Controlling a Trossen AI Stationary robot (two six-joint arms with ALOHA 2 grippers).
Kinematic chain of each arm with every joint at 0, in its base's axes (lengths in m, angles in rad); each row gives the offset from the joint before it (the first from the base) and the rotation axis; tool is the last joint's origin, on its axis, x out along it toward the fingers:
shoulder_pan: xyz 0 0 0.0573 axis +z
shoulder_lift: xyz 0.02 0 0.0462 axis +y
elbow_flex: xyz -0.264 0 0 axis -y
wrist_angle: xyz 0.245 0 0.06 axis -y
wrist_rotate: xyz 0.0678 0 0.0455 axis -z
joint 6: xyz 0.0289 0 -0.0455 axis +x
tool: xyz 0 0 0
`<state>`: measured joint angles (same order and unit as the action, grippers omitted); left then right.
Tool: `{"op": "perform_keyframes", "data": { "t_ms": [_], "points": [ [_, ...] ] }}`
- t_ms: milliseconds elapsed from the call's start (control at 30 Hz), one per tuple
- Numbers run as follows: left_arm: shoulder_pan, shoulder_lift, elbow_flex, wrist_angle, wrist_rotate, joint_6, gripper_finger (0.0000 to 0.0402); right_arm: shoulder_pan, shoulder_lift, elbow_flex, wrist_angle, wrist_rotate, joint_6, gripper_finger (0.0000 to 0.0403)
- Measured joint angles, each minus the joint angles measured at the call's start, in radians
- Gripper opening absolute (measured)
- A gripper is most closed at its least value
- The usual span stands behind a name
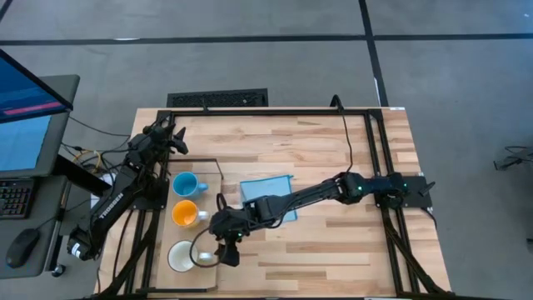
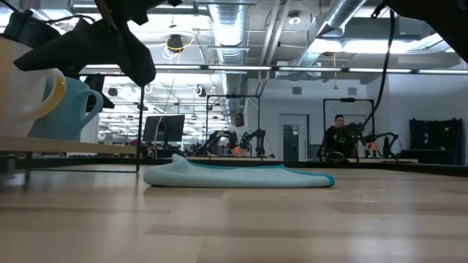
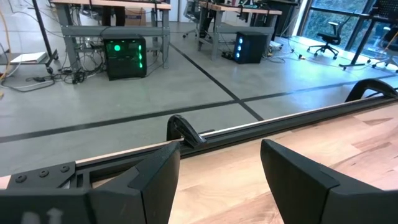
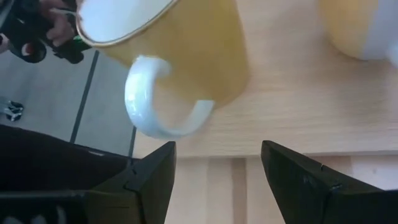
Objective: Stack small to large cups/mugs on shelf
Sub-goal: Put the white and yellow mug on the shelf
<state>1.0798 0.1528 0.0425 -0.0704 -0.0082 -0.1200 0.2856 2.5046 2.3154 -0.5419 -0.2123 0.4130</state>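
Right gripper [image 1: 226, 254], jaws wide and empty, hovers just at 3 o'clock of the white mug [image 1: 181, 256] on the shelf [image 1: 160, 250], so I'd square up on its handle before closing; left gripper [image 1: 176, 143] waits open.

Three mugs [image 1: 185, 184] fill the shelf [image 1: 210, 171]; the cloth [image 1: 265, 187] lies beside it. Remaining table [image 1: 333, 242] surface to the right is unobstructed.
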Motion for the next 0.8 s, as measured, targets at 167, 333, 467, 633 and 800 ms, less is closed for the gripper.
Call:
{"op": "perform_keyframes", "data": {
  "t_ms": [167, 333, 467, 633, 800],
  "points": [
    [0.000, 0.000, 0.000, 0.000, 0.000, 0.000, 0.0217, 0.001, 0.000, 0.000, 0.003, -0.016, 0.006, 0.0260],
    [0.000, 0.000, 0.000, 0.000, 0.000, 0.000, 0.0217, 0.005, 0.000, 0.000, 0.012, -0.022, 0.006, 0.0260],
    [0.000, 0.000, 0.000, 0.000, 0.000, 0.000, 0.0217, 0.011, 0.000, 0.000, 0.037, -0.022, 0.002, 0.0260],
    [0.000, 0.000, 0.000, 0.000, -0.001, 0.000, 0.0217, 0.011, 0.000, 0.000, 0.054, -0.023, -0.002, 0.0260],
    [0.000, 0.000, 0.000, 0.000, -0.001, 0.000, 0.0217, 0.011, 0.000, 0.000, 0.073, -0.022, -0.002, 0.0260]
  ]
}}
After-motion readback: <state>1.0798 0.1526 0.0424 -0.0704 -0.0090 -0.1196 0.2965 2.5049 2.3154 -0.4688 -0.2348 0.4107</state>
